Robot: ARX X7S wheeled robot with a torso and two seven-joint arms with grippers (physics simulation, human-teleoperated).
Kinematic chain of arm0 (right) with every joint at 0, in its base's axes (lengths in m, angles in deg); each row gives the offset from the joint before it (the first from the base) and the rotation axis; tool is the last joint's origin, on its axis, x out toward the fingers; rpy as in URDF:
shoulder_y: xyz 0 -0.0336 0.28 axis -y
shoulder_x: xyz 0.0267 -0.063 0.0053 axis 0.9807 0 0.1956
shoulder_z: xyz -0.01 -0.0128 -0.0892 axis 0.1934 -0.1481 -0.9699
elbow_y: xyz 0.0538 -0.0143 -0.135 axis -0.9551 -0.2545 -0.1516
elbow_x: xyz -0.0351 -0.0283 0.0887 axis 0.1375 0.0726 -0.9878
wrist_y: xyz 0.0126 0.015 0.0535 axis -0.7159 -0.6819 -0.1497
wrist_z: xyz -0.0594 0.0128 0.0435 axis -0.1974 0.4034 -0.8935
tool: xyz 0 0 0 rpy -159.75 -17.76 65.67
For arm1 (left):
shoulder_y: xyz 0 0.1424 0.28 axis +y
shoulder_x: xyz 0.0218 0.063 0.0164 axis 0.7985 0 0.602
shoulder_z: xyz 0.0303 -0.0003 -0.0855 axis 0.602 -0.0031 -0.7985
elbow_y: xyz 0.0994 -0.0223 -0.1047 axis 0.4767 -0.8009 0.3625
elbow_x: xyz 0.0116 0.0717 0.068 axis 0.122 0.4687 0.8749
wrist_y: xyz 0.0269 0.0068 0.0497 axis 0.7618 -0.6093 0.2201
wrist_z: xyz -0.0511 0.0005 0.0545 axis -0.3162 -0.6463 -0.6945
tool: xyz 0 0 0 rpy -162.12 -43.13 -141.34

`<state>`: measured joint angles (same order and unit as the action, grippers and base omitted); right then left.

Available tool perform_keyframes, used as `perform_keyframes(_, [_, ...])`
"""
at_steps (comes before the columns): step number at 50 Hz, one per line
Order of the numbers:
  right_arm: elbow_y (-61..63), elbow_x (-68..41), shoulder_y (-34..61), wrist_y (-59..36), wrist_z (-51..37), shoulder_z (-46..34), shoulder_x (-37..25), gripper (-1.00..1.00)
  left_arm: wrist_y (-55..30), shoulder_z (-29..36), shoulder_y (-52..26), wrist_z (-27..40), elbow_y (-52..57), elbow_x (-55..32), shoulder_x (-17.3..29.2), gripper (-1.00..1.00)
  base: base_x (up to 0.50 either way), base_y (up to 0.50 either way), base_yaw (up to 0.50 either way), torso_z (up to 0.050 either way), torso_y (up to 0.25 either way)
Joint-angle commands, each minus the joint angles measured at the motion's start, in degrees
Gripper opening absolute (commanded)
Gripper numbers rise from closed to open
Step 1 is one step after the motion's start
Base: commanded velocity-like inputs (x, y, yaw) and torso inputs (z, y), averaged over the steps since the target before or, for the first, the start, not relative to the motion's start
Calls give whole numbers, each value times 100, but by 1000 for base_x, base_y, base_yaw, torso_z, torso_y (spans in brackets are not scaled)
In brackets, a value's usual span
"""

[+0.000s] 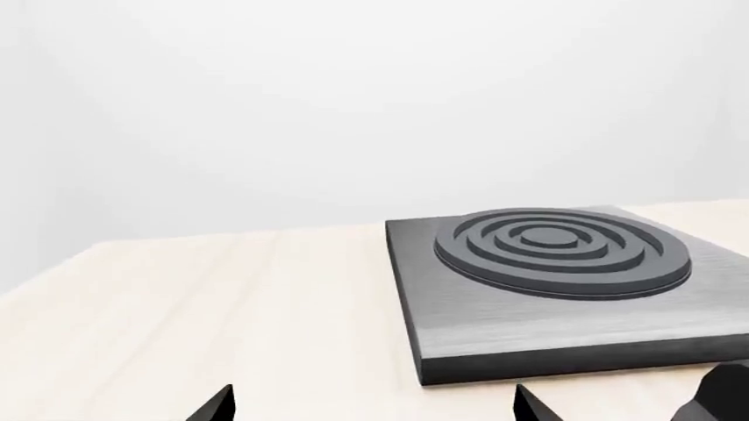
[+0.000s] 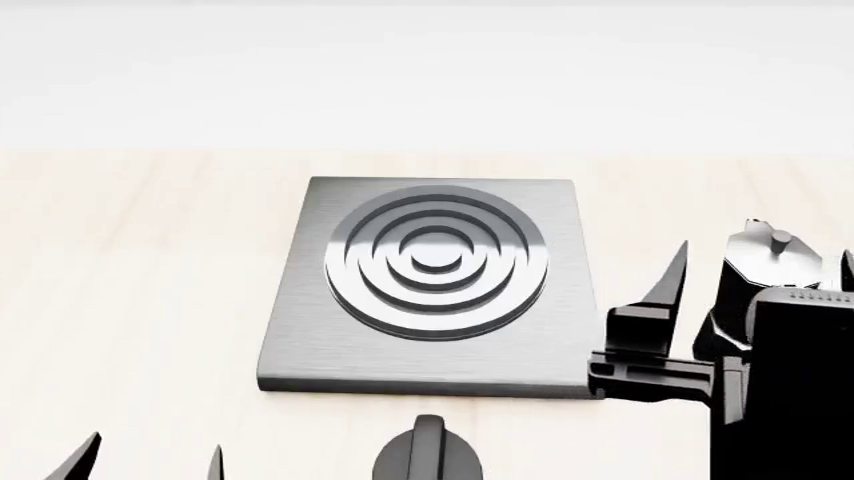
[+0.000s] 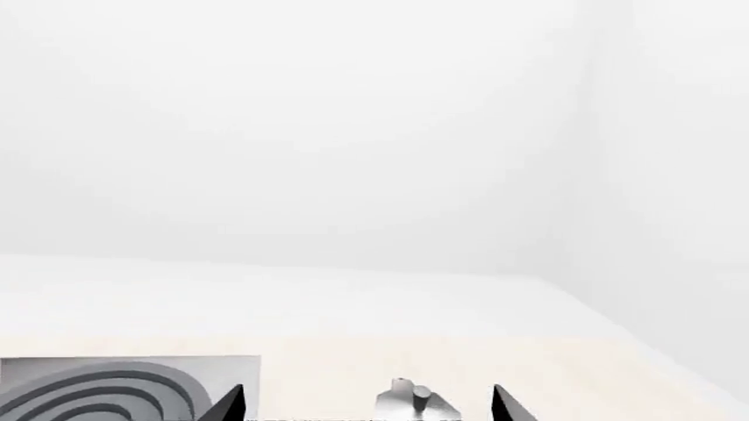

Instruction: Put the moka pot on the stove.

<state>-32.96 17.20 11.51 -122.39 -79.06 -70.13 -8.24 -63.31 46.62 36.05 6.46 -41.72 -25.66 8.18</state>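
The moka pot [image 2: 761, 285] stands on the table just right of the stove [image 2: 427, 290], black with a silvery lid and small knob. My right gripper [image 2: 766, 252] is open, with its jaws still short of the pot. In the right wrist view the lid [image 3: 416, 406] shows between the two fingertips of the right gripper [image 3: 367, 405], and a corner of the stove [image 3: 105, 390] shows beside it. My left gripper [image 2: 147, 462] is open and empty at the near left, in front of the stove [image 1: 550, 289].
A short black round knob [image 2: 427, 455] with a raised ridge sits in front of the stove's near edge; it also shows in the left wrist view [image 1: 720, 399]. The light wooden table [image 2: 134, 300] stretches left of the stove, with a white wall behind.
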Motion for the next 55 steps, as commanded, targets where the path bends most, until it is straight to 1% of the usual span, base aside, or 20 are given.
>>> perform_keyframes(1, [-110, -168, 114, -225, 168, 383, -59, 100, 91, 3, 0, 44, -35, -53, 0, 100, 0, 0, 0, 0, 0])
perform_keyframes(6, [-230, -278, 93, -229, 273, 588, -71, 100, 93, 25, -3, 67, -36, -71, 17, 100, 0, 0, 0, 0, 0])
perform_keyframes(11, [-453, -362, -14, -18, 366, 890, -28, 100, 98, 47, -6, 90, -38, -81, 34, 100, 0, 0, 0, 0, 0])
perform_keyframes(12, [-415, -425, 96, -195, 368, 952, -34, 100, 98, 51, -7, 95, -38, -84, 38, 100, 0, 0, 0, 0, 0])
perform_keyframes(14, [-534, -437, -51, 25, 440, 1026, -12, 100, 100, 60, -8, 104, -38, -88, 44, 100, 0, 0, 0, 0, 0])
perform_keyframes(15, [-492, -510, 35, -121, 450, 1107, -8, 100, 100, 65, -9, 108, -39, -90, 48, 100, 0, 0, 0, 0, 0])
perform_keyframes(16, [-560, -526, -52, 0, 485, 1183, 27, 100, 99, 69, -9, 113, -38, -92, 51, 100, 0, 0, 0, 0, 0])
perform_keyframes(17, [-522, -592, 32, -164, 499, 1256, -2, 100, 100, 73, -10, 117, -38, -95, 55, 100, 0, 0, 0, 0, 0])
perform_keyframes(18, [-607, -582, -75, -9, 531, 1304, 30, 100, 99, 76, -10, 121, -38, -100, 57, 100, 0, 0, 0, 0, 0])
perform_keyframes(21, [-523, -715, 48, -292, 542, 1459, 19, 100, 102, 89, -12, 133, -39, -107, 67, 100, 0, 0, 0, 0, 0])
perform_keyframes(23, [-545, -764, 49, -320, 571, 1523, 29, 100, 104, 97, -14, 141, -40, -112, 74, 100, 0, 0, 0, 0, 0])
perform_keyframes(24, [-669, -728, -88, -90, 623, 1534, 50, 100, 104, 102, -14, 145, -40, -115, 77, 100, 0, 0, 0, 0, 0])
perform_keyframes(26, [-623, -783, -2, -269, 621, 1541, 12, 100, 105, 109, -15, 153, -40, -122, 83, 100, 0, 0, 0, 0, 0])
perform_keyframes(27, [-746, -728, -156, -17, 655, 1530, 53, 100, 105, 113, -16, 157, -40, -123, 86, 100, 0, 0, 0, 0, 0])
perform_keyframes(28, [-724, -767, -78, -139, 651, 1547, 29, 100, 108, 117, -17, 160, -41, -126, 89, 100, 0, 0, 0, 0, 0])
perform_keyframes(30, [-837, -728, -210, 60, 687, 1518, 61, 100, 109, 125, -18, 169, -41, -130, 95, 100, 0, 0, 0, 0, 0])
perform_keyframes(32, [-795, -812, -60, -185, 676, 1562, 25, 100, 109, 133, -19, 176, -42, -134, 102, 100, 0, 0, 0, 0, 0])
perform_keyframes(45, [-1876, -683, -192, 724, 1012, 1243, 41, 100, 115, 183, -27, 223, -43, -167, 140, 100, 0, 0, 0, 0, 0])
perform_keyframes(55, [-2426, -786, -246, 1190, 1276, 1353, 70, 100, 123, 221, -34, 259, -46, -182, 169, 100, 0, 0, 0, 0, 0])
